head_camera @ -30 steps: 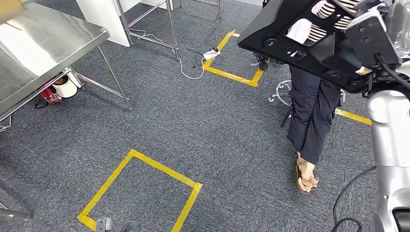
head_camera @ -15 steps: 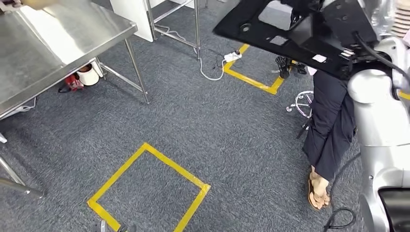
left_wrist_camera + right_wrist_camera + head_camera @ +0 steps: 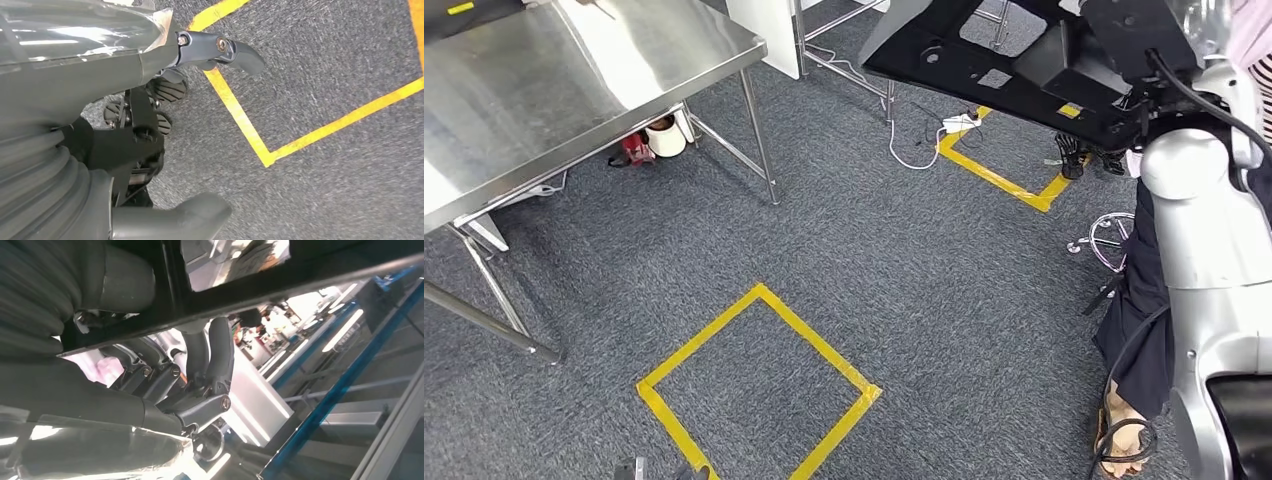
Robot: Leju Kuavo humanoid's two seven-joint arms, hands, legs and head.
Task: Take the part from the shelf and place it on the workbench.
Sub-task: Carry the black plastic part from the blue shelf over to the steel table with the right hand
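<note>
The part [image 3: 984,70] is a large flat black panel with cut-outs, carried high at the upper right of the head view. My right hand [image 3: 1119,35] grips its edge; in the right wrist view its dark fingers [image 3: 212,352] curl around the part's black bar [image 3: 300,280]. The steel workbench [image 3: 554,90] stands at the upper left, well apart from the part. My left hand [image 3: 100,100] hangs over the carpet with its fingers [image 3: 235,50] apart and nothing in it.
A yellow tape square [image 3: 759,385] marks the grey carpet ahead, and another [image 3: 1004,175] lies farther off. A person's dark trouser leg [image 3: 1139,330] and a stool base [image 3: 1104,240] are close on the right. Cables and a power strip [image 3: 959,122] lie beyond the workbench leg [image 3: 759,150].
The camera has turned: the whole floor scene has shifted right and the workbench takes up more of the upper left. The part stays in my right hand.
</note>
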